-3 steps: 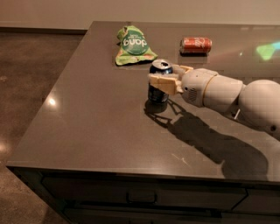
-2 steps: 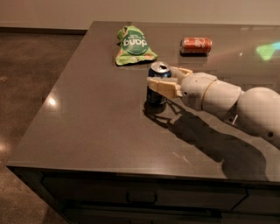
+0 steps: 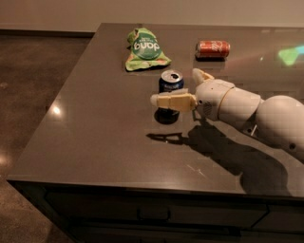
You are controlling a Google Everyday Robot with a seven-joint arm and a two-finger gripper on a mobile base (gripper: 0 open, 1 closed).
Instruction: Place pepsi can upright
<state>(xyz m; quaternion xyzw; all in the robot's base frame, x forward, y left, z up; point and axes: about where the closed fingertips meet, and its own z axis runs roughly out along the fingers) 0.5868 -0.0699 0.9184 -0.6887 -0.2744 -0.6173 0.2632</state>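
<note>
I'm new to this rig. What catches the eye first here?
The white claw reaches in from the right to an upright blue can in the middle of the table. Behind it a red can lies on its side, with a crumpled green bag to its left.

floor [image 3: 33, 95]: dark, polished, left | wall [image 3: 47, 14]: pale, dark baseboard [image 3: 42, 33] | worktop [image 3: 95, 142]: dark grey, glossy, light glints; drawers [image 3: 152, 213] beneath | gripper [image 3: 175, 86]: over worktop's middle
</note>
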